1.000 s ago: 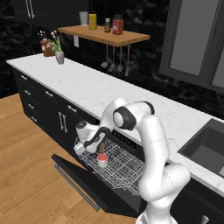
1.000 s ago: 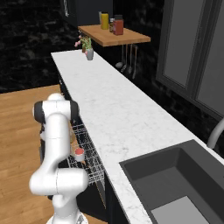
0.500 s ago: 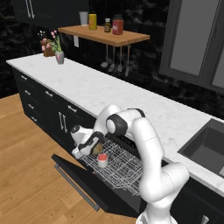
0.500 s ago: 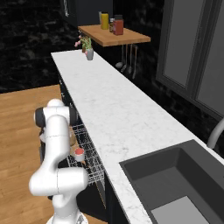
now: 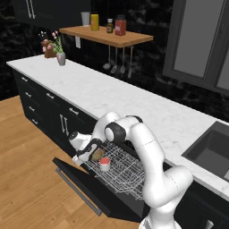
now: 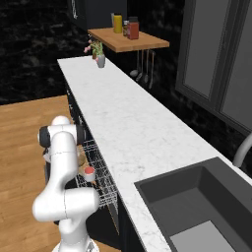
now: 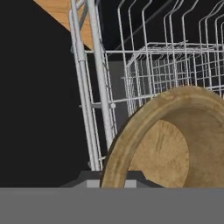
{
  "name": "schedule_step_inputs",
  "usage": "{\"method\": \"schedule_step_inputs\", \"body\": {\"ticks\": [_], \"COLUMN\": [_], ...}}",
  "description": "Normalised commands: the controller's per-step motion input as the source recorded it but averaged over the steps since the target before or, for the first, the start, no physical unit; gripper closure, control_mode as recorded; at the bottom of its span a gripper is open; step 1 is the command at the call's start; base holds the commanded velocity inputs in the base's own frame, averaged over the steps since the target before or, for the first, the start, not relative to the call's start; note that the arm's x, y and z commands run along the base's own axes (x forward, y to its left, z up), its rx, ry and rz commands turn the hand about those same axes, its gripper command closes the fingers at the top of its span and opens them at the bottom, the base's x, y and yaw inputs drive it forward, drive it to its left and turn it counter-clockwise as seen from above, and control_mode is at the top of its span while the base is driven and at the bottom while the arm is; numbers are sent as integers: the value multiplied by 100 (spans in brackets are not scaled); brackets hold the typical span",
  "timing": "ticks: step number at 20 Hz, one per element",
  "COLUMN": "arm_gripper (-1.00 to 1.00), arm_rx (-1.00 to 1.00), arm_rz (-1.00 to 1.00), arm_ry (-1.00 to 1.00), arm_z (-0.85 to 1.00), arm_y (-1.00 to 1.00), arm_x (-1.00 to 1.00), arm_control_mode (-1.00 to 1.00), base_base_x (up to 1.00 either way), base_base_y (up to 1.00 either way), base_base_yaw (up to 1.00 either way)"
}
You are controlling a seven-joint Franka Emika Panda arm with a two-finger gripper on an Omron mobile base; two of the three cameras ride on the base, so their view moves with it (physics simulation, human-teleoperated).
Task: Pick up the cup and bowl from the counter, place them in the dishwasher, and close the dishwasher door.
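Tool closed on the rim of the shallow tan-brown wooden bowl, held low over the white wire rack of the black dishwasher. Small white cup with red inside stands upright in that rack, just beside the bowl. No legible writing.

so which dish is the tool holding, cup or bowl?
The bowl: tan, wood-like, gripped at its rim by the tool over the rack. The white, red-topped cup stands free in the rack beside it.
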Motion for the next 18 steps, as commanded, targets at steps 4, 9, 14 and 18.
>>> {"method": "schedule_step_inputs", "body": {"ticks": [4, 9, 14, 18], "arm_gripper": [100, 100, 100, 100], "arm_rx": [0, 0, -3, -10], "arm_rz": [0, 0, 2, 5], "arm_ry": [-11, 0, 0, 2], "arm_z": [12, -6, -40, -58], "arm_y": [-15, -29, -4, 0], "arm_x": [0, 29, 30, 18], "arm_control_mode": [-100, -100, -100, -100], "base_base_x": [0, 0, 0, 0], "base_base_y": [0, 0, 0, 0], "base_base_yaw": [0, 0, 0, 0]}}
